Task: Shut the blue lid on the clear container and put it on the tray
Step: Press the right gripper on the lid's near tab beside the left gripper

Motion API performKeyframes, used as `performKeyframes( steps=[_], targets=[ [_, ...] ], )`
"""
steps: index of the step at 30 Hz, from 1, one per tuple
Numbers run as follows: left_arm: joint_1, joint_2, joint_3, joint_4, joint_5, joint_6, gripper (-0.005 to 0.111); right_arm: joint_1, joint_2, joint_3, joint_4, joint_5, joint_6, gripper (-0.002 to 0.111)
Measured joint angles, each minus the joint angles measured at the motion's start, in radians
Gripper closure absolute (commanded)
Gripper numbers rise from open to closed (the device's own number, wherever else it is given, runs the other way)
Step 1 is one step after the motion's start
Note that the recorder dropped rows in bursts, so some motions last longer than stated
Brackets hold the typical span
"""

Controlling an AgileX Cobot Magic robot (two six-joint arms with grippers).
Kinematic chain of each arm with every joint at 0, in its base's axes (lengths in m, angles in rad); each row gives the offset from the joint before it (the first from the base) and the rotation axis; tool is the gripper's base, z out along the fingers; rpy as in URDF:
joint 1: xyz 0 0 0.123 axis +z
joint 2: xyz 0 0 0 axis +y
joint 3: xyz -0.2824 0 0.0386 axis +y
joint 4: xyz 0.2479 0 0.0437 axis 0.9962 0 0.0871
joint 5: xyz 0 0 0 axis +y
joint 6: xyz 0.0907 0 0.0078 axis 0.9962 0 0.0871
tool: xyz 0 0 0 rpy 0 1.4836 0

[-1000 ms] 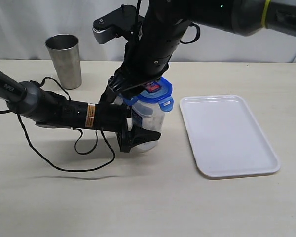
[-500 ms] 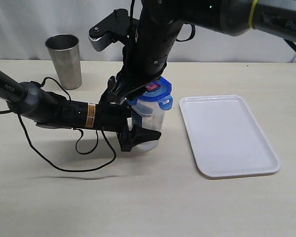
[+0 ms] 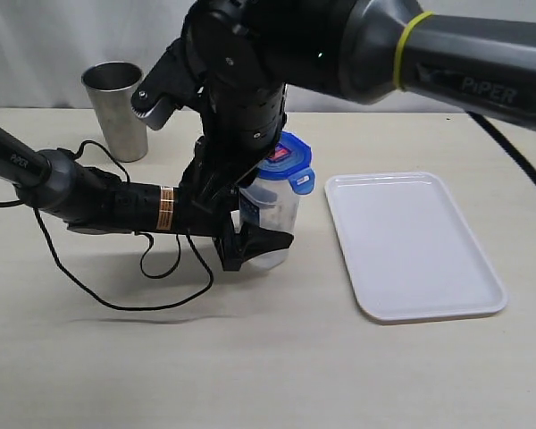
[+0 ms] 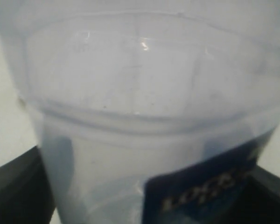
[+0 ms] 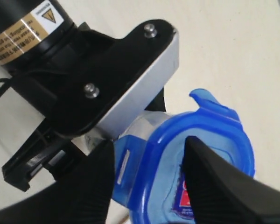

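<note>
**A:** Where are we, working down from the counter (image 3: pixel 268 375)?

**B:** The tray (image 3: pixel 411 259) lies flat toward the counter's right edge. The steel cup (image 3: pixel 116 107) stands near the far left corner, out of our way. The container (image 3: pixel 281 213) stands upright about mid-counter, well apart from the tray's left rim, so it is not placed yet.

**A:** Who has it?

**B:** Our left end effector (image 3: pixel 259 246) is clamped round its lower body from the left. In the left wrist view the container's wall fills the space between the two dark fingers.

**A:** And the lid (image 3: pixel 288 164)?

**B:** It sits on the container's mouth. Our right end effector (image 5: pixel 149 142) is down over it, with one finger across the lid's top and the other outside its rim. It is not squeezing the rim, only straddling it.

**A:** So which step do we call it?

**B:** The closing, we judge, and not finished. The flap (image 3: pixel 302 184) on the tray side looks to stand out from the wall rather than lie snapped down.

**A:** What does the next move ask of us?

**B:** A firm press on each flap while the left grip braces the container against tipping. Only then do we carry it right and set it inside the tray's rim.
</note>
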Motion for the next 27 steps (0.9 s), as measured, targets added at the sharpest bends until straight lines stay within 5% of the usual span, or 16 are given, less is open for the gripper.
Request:
performKeyframes(
  steps=[24,27],
  targets=[
    [0.000,0.000,0.000,-0.033,0.009,-0.024,0.065,0.091,0.031,0.060,-0.277,-0.015,0.025,0.077],
    [0.000,0.000,0.000,-0.031,0.009,-0.023,0.065,0.091,0.029,0.061,-0.269,-0.015,0.016,0.068]
  ],
)
